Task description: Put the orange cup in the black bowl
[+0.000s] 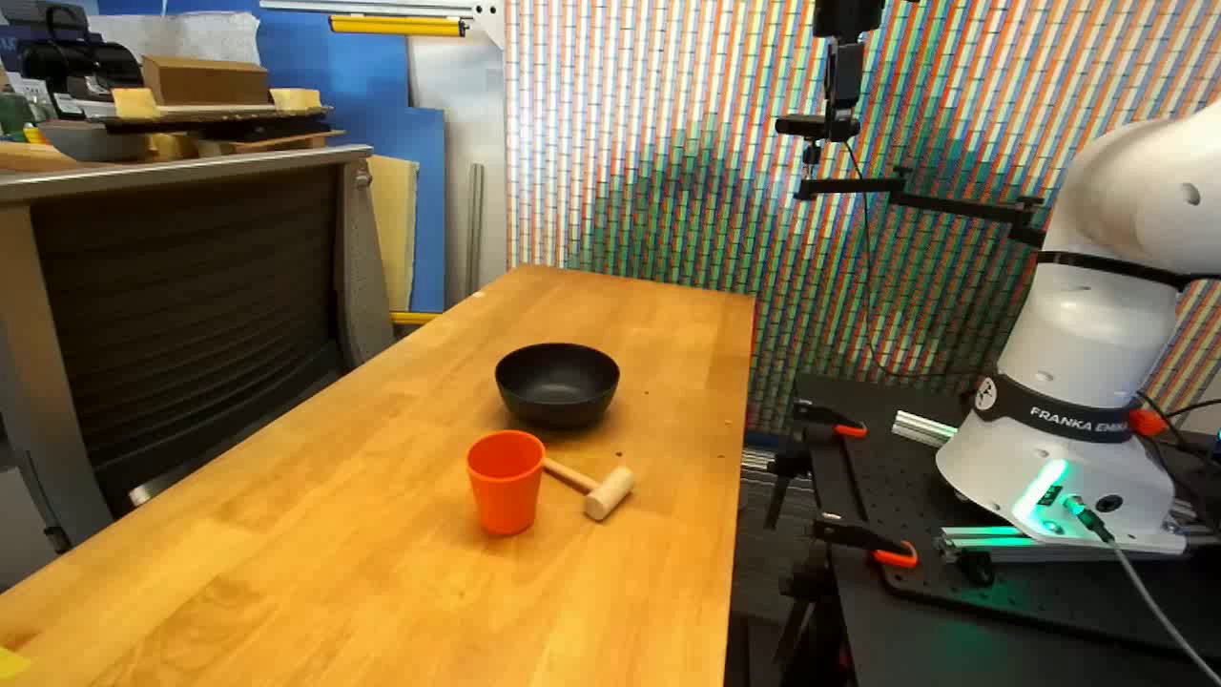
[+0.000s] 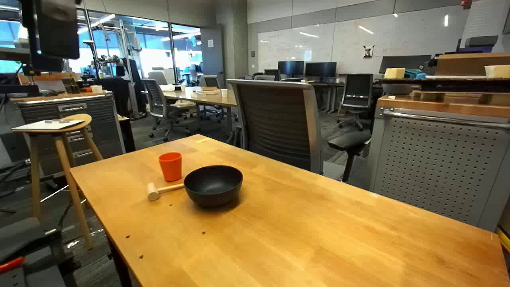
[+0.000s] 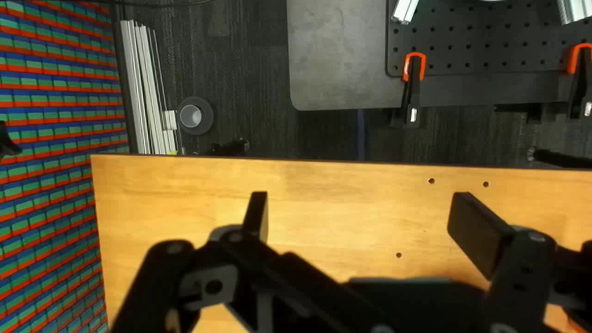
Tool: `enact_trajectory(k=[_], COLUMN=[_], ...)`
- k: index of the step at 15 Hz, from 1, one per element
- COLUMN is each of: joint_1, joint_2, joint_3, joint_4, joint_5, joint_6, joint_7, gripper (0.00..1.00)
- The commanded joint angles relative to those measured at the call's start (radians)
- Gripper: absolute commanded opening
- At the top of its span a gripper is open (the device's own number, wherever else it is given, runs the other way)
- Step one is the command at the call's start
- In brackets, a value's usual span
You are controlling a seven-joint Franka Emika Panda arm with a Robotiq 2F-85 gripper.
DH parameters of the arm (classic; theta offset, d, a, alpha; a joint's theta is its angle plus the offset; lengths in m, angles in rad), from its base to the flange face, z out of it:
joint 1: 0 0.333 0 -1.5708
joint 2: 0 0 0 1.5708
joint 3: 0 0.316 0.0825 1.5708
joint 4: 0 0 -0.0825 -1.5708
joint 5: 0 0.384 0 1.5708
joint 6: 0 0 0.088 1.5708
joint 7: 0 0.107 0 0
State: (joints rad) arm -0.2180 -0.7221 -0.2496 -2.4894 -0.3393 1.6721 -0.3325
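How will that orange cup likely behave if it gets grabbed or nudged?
The orange cup looks like smooth, hollow plastic, so it is probably light and fairly stiff. It narrows toward its base, so a push near its top might tip it. Once on its side, its round body, with no handle showing, could roll across the table.

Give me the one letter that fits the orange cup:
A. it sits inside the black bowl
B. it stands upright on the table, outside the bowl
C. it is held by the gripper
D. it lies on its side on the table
B: both exterior views show the orange cup mouth-up on the wooden table, outside the black bowl.
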Motion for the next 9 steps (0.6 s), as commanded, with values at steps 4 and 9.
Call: enact_trajectory(k=[4, 9], joint_1=[0.017, 0.097], joint_2=[-0.005, 0.215], joint_3=[-0.012, 0.026], joint_4=[0.012, 0.058], joint_5=[-0.007, 0.071], joint_6=[-0.004, 0.096], joint_7=[0.008, 0.082], gripper=[1.0, 1.0])
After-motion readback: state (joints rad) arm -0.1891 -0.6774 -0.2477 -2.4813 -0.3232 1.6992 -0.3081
